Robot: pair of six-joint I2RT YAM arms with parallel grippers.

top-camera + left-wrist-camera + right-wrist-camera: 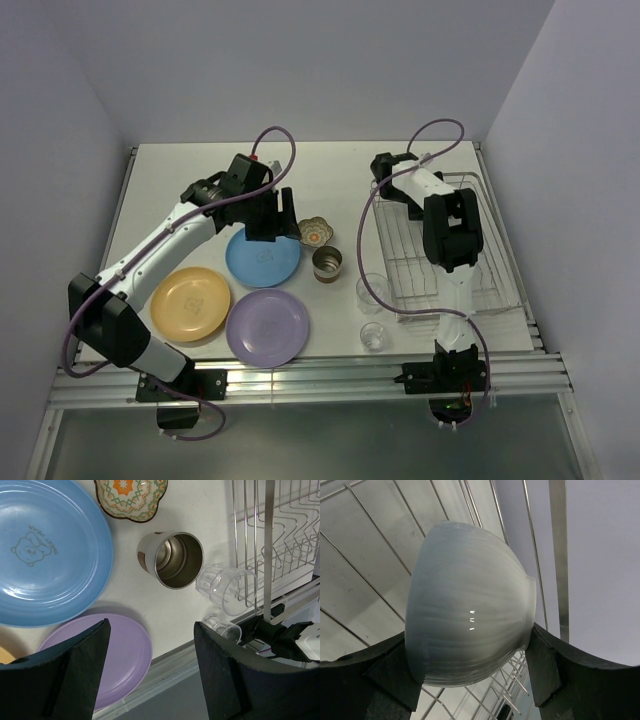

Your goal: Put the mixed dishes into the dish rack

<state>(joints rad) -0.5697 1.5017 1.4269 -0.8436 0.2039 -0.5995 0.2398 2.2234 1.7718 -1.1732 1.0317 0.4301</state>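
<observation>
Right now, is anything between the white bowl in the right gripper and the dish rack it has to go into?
Nothing visible. The white bowl is held in the right gripper over the dish rack, with only bare wires behind it in the right wrist view.

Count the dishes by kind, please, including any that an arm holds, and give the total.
Plates: 3 (blue plate, orange-yellow plate, purple plate)
Bowls: 2 (white bowl, floral bowl)
Cups: 1 (brown cup)
Glasses: 2 (far glass, near glass)
Total: 8
</observation>
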